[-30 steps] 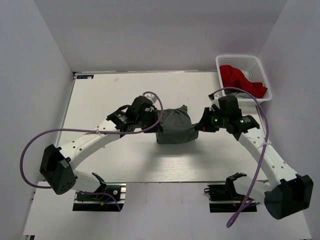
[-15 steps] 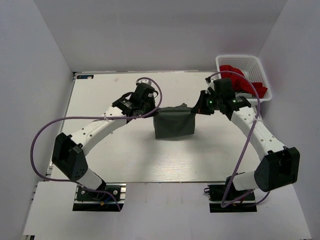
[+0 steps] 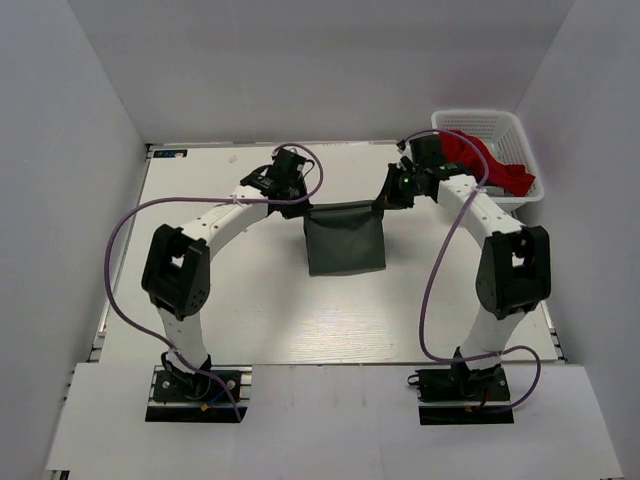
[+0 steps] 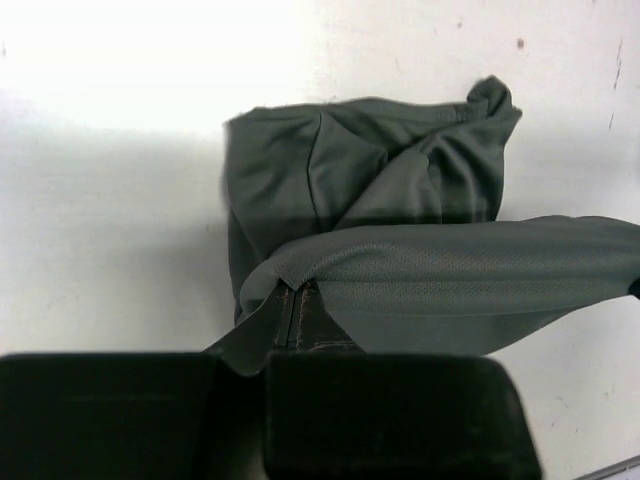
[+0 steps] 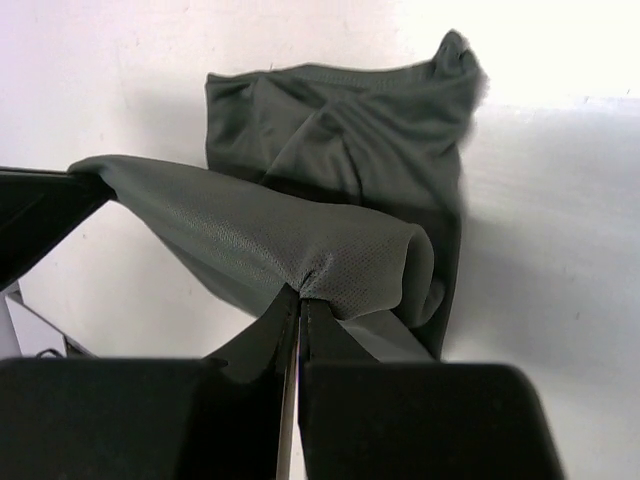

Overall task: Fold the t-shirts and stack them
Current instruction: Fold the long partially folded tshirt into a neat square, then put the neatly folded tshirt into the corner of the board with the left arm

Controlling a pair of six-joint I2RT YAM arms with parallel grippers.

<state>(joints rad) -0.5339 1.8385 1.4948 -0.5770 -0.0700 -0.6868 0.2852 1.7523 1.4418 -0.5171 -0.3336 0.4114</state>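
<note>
The dark olive-grey t-shirt [image 3: 345, 240] hangs as a taut sheet between both arms over the far half of the table. My left gripper [image 3: 305, 207] is shut on its upper left corner, and my right gripper [image 3: 384, 204] is shut on its upper right corner. In the left wrist view the olive-grey t-shirt [image 4: 400, 210] stretches away from the left gripper [image 4: 285, 300], its lower part lying bunched on the table. The right wrist view shows the right gripper [image 5: 300, 295] pinching a fold of the same t-shirt [image 5: 330, 170]. A red t-shirt [image 3: 485, 160] lies in the basket.
The white lattice basket [image 3: 452, 122] stands at the far right corner, close behind my right arm. The white table [image 3: 230, 300] runs between grey walls on the left, back and right. Purple cables loop off both arms.
Both grippers have carried the olive-grey t-shirt's top edge toward the far side of the table and lowered it. The cloth stayed stretched between both grippers.
</note>
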